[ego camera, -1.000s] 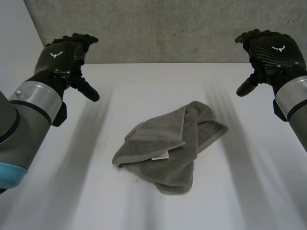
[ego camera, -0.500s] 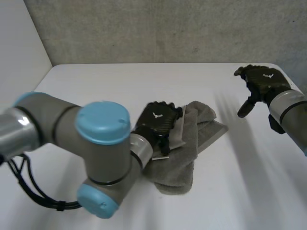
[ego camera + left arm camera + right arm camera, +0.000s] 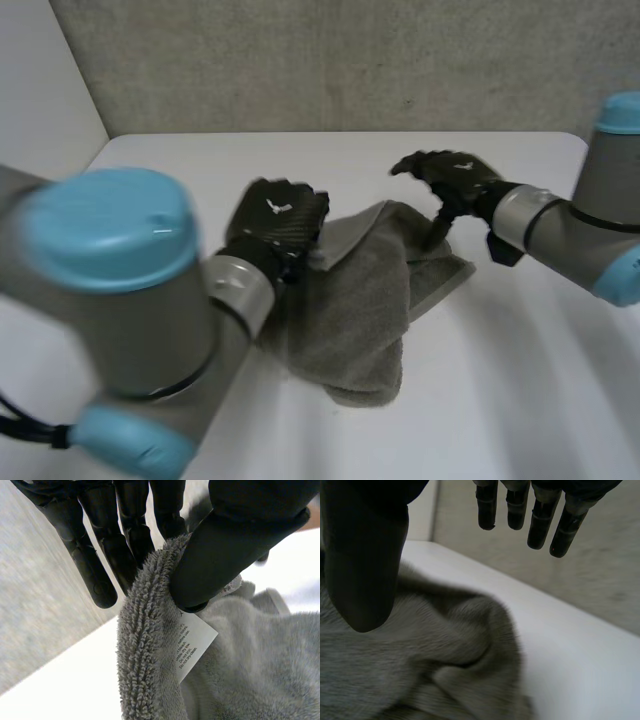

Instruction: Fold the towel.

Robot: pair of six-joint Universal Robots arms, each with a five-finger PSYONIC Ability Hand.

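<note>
A crumpled grey towel [image 3: 370,320] lies in the middle of the white table [image 3: 520,380]. My left hand [image 3: 275,225] is at its left edge, with that edge raised off the table. In the left wrist view the thumb [image 3: 225,545] pinches the thick towel [image 3: 240,680] hem against the fingers, just above a white label [image 3: 192,642]. My right hand [image 3: 450,180] hovers over the towel's far right corner. In its own wrist view the right hand [image 3: 365,555] has straight, spread fingers above the towel [image 3: 445,655], holding nothing.
A grey wall [image 3: 330,60] runs along the table's far edge. My left arm [image 3: 130,320] crosses the near left part of the table. Bare white table [image 3: 580,670] lies beside the towel on the right.
My left hand came in from the far left, closed on the towel's edge by the label and raised it. My right hand moved in from the far right to the towel's far corner.
</note>
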